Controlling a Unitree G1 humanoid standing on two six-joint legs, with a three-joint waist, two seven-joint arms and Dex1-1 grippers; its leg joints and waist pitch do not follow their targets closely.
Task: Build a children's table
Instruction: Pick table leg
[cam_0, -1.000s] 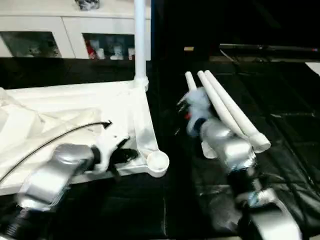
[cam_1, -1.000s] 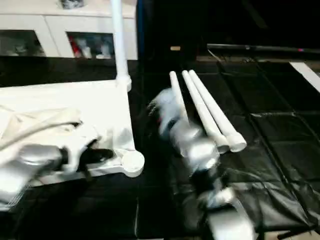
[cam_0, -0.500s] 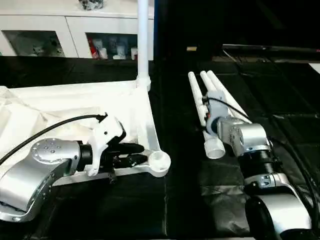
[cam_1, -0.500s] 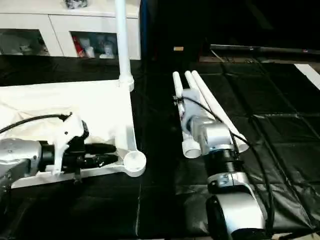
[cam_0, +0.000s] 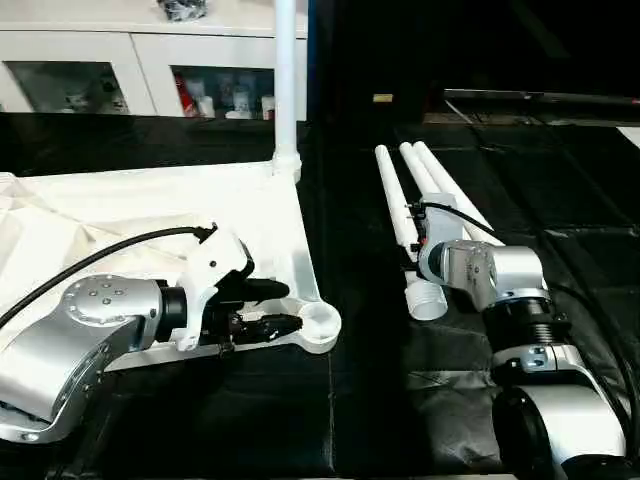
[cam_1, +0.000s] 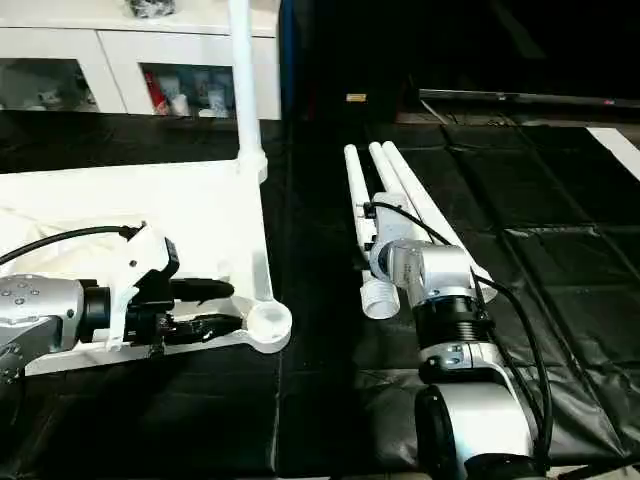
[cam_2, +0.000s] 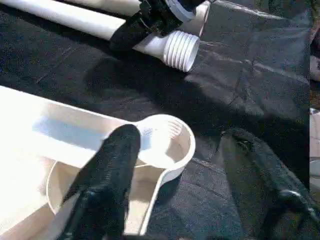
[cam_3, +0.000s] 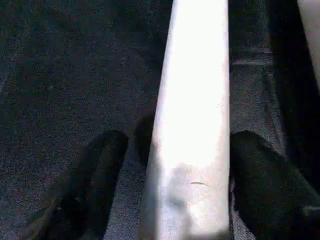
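Right gripper (cam_3: 170, 200) open, fingers straddling a loose leg (cam_3: 197, 100), not clamped. Left gripper (cam_0: 268, 308) open at the near corner socket (cam_0: 320, 322) of the upside-down table top (cam_0: 150, 215). Three legs (cam_0: 425, 200) lie on black mat (cam_0: 360, 400); one leg (cam_0: 285, 80) stands in far socket.

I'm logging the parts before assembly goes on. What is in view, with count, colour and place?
Table top: one, white, upside down on the black mat, left side.
Fitted leg: one, white, upright in the top's far corner socket.
Empty corner socket: one, white, near corner of the top.
Loose legs: three, white, lying side by side on the mat, right of the top.
Black mat: one, covering the floor.
Cabinet: one, white with glass doors, at the back.
Left gripper: black fingers apart at the top's near edge, beside the empty socket.
Right gripper: black fingers either side of a loose leg.
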